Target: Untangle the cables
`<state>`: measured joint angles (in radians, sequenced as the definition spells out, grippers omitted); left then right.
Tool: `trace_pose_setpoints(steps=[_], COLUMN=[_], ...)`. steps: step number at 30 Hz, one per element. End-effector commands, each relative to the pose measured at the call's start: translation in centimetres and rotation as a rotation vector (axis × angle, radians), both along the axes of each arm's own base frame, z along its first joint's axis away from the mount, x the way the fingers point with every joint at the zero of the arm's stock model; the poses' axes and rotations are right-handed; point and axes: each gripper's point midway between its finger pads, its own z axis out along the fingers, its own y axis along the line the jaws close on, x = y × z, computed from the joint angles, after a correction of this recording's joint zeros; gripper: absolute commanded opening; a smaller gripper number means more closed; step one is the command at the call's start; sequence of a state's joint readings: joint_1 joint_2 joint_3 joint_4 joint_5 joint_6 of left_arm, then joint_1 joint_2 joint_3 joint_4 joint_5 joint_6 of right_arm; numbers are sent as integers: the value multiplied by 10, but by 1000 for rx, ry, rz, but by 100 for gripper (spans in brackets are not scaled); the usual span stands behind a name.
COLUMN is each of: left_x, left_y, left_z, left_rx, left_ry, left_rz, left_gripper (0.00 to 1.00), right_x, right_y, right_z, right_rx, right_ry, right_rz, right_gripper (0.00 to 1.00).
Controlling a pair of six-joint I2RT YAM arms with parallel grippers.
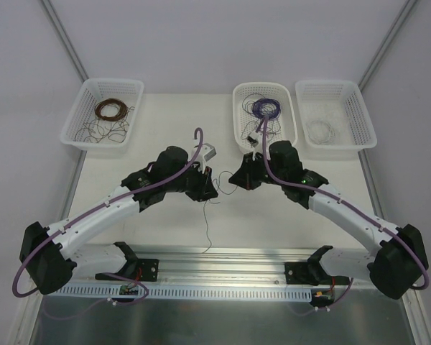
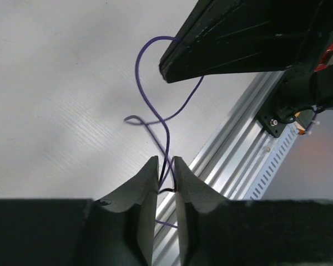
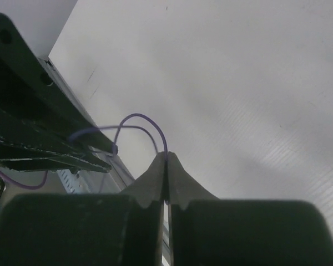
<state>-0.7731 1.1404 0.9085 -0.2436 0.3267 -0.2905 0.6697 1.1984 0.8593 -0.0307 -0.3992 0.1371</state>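
The cables are thin purple and dark wires strung between my two grippers above the middle of the table (image 1: 223,181). One dark strand (image 1: 207,226) trails toward the near edge. My left gripper (image 1: 210,188) is slightly open around a purple wire (image 2: 137,66) and a black wire (image 2: 167,189), which run between its narrow jaws (image 2: 165,162). My right gripper (image 1: 234,178) is shut on the purple wire (image 3: 139,115), which loops out from its tips (image 3: 166,155). In the left wrist view the right gripper's dark fingers (image 2: 238,33) are at the upper right.
Three white baskets stand at the back: the left one (image 1: 115,81) holds brown coils, the middle one (image 1: 262,85) a purple coil, the right one (image 1: 327,83) a white coil. An aluminium rail (image 1: 215,255) runs along the near edge.
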Motion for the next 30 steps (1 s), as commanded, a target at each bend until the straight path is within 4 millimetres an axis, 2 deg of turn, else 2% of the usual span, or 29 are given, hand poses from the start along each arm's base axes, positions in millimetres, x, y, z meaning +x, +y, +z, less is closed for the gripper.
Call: trace_pose_setpoints(steps=[1, 3, 4, 6, 7, 8, 10, 11, 14, 15, 17, 18, 19, 20, 21, 22, 24, 25, 26, 27, 29, 30], left_x=[9, 15, 16, 18, 21, 21, 26, 27, 34, 35, 45, 48, 50, 58, 59, 58, 64, 63, 59, 58, 54, 53], left_y=[0, 3, 4, 7, 9, 11, 18, 20, 38, 44, 63, 74, 83, 102, 113, 124, 154, 163, 172, 181, 194, 196], left_z=[15, 18, 20, 25, 28, 30, 33, 33, 34, 39, 31, 32, 27, 17, 15, 7, -6, -11, -20, -25, -35, -36], left_rx=[-24, -22, -24, -29, -30, -31, -29, -27, -21, -30, -13, -22, -13, 7, 8, 37, 99, 130, 173, 206, 268, 282], left_ry=[-69, -86, -91, -107, -118, -125, -150, -156, -183, -198, -198, -193, -177, -155, -149, -125, -126, -122, -103, -97, -81, -84], left_rz=[40, 74, 86, 103, 121, 132, 171, 186, 262, 285, 364, 405, 434, 506, 545, 576, 682, 712, 735, 761, 796, 789], left_gripper=[24, 38, 48, 59, 72, 78, 89, 97, 99, 99, 99, 99, 99, 99, 99, 99, 99, 99, 99, 99, 99, 99], right_x=[5, 11, 11, 20, 19, 23, 29, 37, 51, 58, 74, 79, 88, 98, 104, 114, 130, 135, 140, 154, 168, 182], right_y=[-7, -15, -19, -29, -36, -38, -52, -58, -78, -82, -94, -98, -108, -110, -113, -121, -123, -128, -128, -126, -130, -127], right_z=[42, 46, 52, 60, 60, 80, 89, 112, 133, 153, 167, 187, 195, 199, 206, 227, 234, 256, 262, 259, 273, 268], right_rx=[-8, -53, -77, -130, -163, -157, -222, -226, -297, -284, -311, -288, -287, -290, -282, -253, -245, -217, -211, -224, -209, -220], right_ry=[-118, -150, -155, -196, -190, -231, -267, -319, -384, -424, -461, -490, -498, -505, -514, -551, -559, -601, -613, -609, -639, -637], right_rz=[-13, -41, -52, -96, -108, -125, -166, -210, -294, -326, -390, -418, -459, -477, -497, -541, -560, -588, -594, -599, -627, -631], right_gripper=[1, 1, 1, 1, 1, 1, 1, 1, 1, 1, 1, 1, 1, 1, 1, 1, 1, 1, 1, 1, 1, 1])
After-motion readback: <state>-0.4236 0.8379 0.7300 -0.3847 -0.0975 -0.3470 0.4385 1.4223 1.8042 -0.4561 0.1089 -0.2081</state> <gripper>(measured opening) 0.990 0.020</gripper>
